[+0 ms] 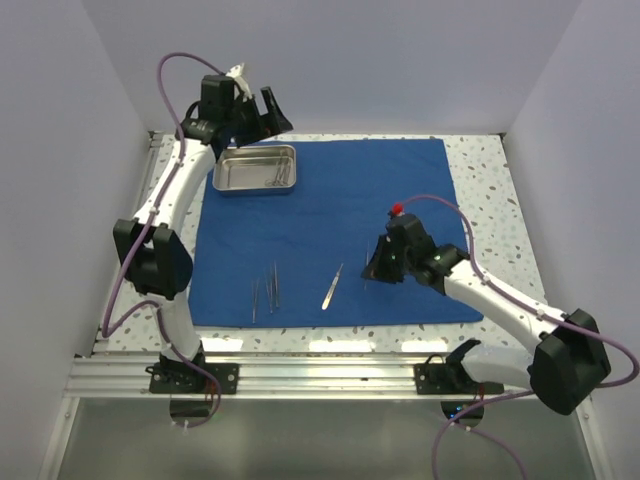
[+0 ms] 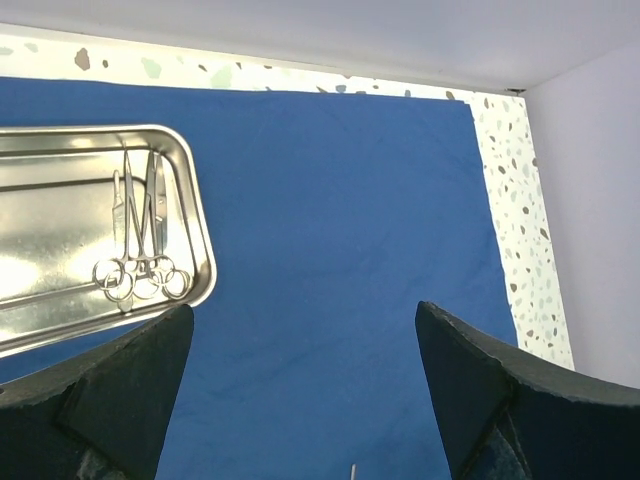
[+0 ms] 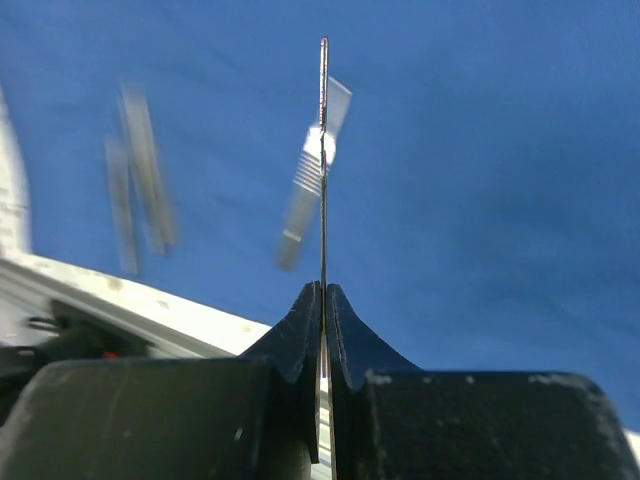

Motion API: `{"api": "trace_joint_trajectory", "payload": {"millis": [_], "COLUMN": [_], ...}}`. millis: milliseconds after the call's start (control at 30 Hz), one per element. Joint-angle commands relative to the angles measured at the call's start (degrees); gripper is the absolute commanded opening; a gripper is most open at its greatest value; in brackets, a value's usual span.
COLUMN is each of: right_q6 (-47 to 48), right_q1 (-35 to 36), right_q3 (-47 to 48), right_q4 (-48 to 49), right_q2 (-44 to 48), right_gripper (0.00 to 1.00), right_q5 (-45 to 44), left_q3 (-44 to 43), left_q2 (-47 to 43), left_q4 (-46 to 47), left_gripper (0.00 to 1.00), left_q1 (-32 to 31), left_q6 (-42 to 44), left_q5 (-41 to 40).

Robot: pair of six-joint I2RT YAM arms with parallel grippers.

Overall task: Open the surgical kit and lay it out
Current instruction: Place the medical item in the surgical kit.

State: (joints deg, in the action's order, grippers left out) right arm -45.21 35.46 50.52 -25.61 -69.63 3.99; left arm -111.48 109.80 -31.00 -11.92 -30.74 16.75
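Spread wide at left gripper (image 2: 303,320), near tray (image 2: 60,200); clamped at right gripper (image 3: 323,300) on thin tool (image 3: 323,70), perhaps tweezers, above cloth (image 3: 480,150)

The white speckled table (image 1: 480,170) carries the royal-blue cloth (image 1: 350,190), spread flat as a large sheet, with speckled margins showing along its far and right edges.

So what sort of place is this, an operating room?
More likely a robot test bench than a clinic: two robot arms bolted to an aluminium rail, plain white walls boxing in a speckled table, and a blue cloth with a steel tray and instruments.
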Motion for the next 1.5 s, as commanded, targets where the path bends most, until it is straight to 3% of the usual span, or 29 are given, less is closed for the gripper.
{"api": "trace_joint_trajectory", "payload": {"millis": [0,233,733,1367,1400,1467], "right_q6": [-4.7,-6.7,-4.8,-5.9,-5.5,-5.2], "right_q1": [0.0,0.0,1.4,5.3,5.3,5.2], "right_q3": [-8.9,-14.4,-4.4,-4.3,-4.0,-3.3], "right_q4": [-0.2,9.0,14.9,13.7,13.0,11.1], "right_q2": [3.2,-2.0,-18.0,-19.1,-19.1,-19.1], "right_gripper": [0.00,0.00,0.00,0.00,0.11,0.48], "right_q5": [-0.2,2.7,5.7,5.7,5.2,4.2], "left_q3": [1.3,6.0,5.7,4.5,4.3,3.9], "left_q2": [-0.2,-2.2,-3.8,-1.3,-1.3,-0.9], "left_q4": [1.6,3.6,0.9,1.6,1.6,1.6], "left_gripper": [0.96,0.94,0.94,0.94,0.94,0.94], "left_q1": [0.0,-0.2,-0.3,-0.2,-0.2,-0.2], "left_q6": [1.2,1.0,3.5,3.1,3.1,3.2], "left_q5": [-0.6,-0.9,-2.8,-2.7,-2.7,-2.5]}}
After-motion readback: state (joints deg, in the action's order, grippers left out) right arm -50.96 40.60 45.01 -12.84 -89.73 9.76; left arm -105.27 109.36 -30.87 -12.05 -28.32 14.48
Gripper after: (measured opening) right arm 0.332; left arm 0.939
